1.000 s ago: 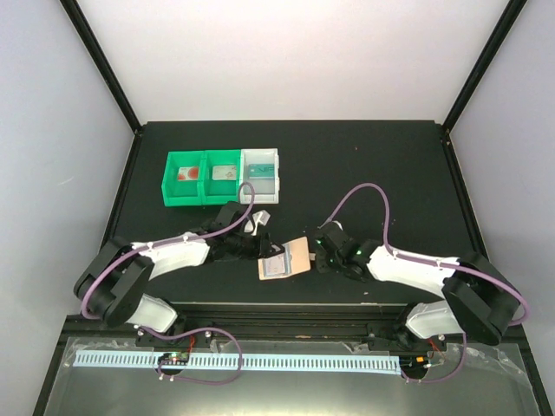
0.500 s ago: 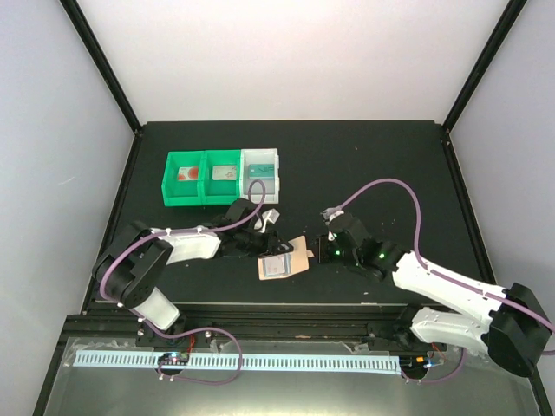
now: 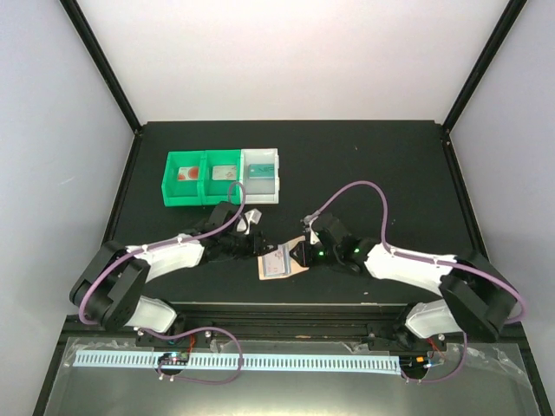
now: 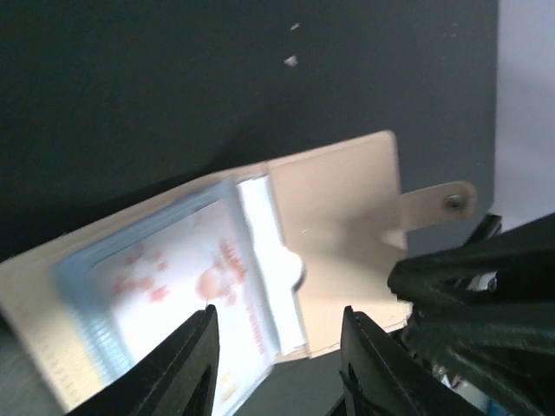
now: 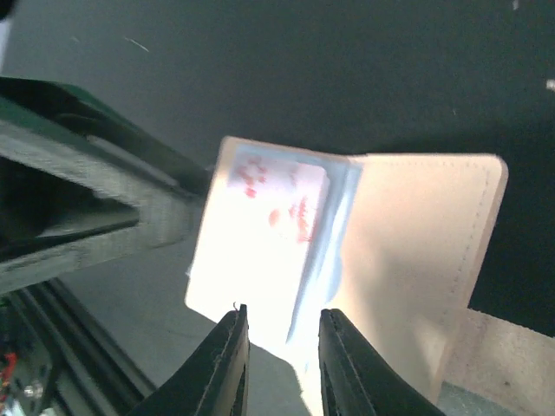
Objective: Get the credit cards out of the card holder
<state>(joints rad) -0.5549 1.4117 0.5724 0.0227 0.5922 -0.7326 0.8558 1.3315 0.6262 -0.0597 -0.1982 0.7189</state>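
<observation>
Top external shows the card holder (image 3: 277,264) lying open on the black desk (image 3: 373,165). It sits at 6 o'clock from the desk's centre, near the front edge. The left tool (image 3: 259,246) reaches it from 9 o'clock and the right tool (image 3: 300,254) from 3 o'clock, both low over it.

Well apart at 11 o'clock stand a green bin (image 3: 171,192) with two compartments and a white bin (image 3: 260,154) touching its 3 o'clock side. A red-pink card (image 3: 185,173) lies in the green bin's outer compartment and a grey-blue card (image 3: 225,172) in its inner one. A teal card (image 3: 258,172) lies in the white bin.

In the left wrist view the holder's tan flap and snap tab (image 4: 438,204) point to 2 o'clock. A white card (image 4: 186,286) with pink print sits in the blue-grey pocket (image 4: 74,277) at 8 o'clock. The left tool (image 4: 277,364) has its jaws part open, one finger over that card and the other over the flap's lower edge. Nothing is clamped between them, and I cannot tell whether the tips touch.

In the right wrist view the right tool (image 5: 279,351) has its jaws parted by a narrow gap. It is aimed at the holder's near edge, which shows pale through the gap, and it grips nothing.
</observation>
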